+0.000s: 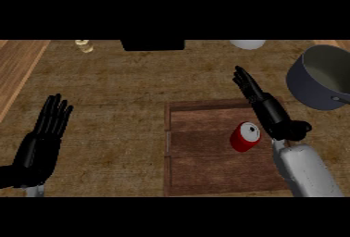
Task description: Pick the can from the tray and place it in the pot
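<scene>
A red can [245, 136] with a silver top stands on the brown wooden tray [198, 152], toward the tray's right side. My right hand [268, 109] hovers just right of the can, fingers straight and pointing away, edge-on; it does not touch the can. The dark grey pot [315, 85] with a pale inside sits at the far right, beyond the tray's right corner. My left hand [42, 139] rests open at the lower left, fingers up, well away from the tray.
A black box [153, 45] stands at the back centre, a small glass jar [83, 45] at the back left, and a white round object [247, 44] at the back right. A lighter wooden strip [17, 69] runs along the counter's left side.
</scene>
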Action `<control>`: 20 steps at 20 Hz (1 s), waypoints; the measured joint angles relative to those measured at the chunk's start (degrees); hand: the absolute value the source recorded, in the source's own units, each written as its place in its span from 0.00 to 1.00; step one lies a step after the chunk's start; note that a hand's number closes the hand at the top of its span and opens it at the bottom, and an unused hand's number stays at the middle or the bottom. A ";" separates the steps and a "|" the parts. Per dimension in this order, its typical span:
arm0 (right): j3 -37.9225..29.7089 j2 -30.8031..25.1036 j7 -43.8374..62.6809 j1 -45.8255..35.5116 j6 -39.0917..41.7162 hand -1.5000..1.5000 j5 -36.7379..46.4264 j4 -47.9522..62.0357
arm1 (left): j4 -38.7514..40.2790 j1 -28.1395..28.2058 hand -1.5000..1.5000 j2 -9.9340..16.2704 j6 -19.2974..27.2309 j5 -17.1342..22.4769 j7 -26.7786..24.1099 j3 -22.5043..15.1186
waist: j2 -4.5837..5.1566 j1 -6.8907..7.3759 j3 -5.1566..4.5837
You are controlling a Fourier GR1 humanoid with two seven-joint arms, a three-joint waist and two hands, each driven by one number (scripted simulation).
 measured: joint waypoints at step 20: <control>-0.26 -26.97 -26.10 -17.91 27.98 0.00 3.04 6.77 | 1.92 -14.92 0.50 -0.14 5.97 -3.42 7.51 0.23 | 3.96 3.53 -0.58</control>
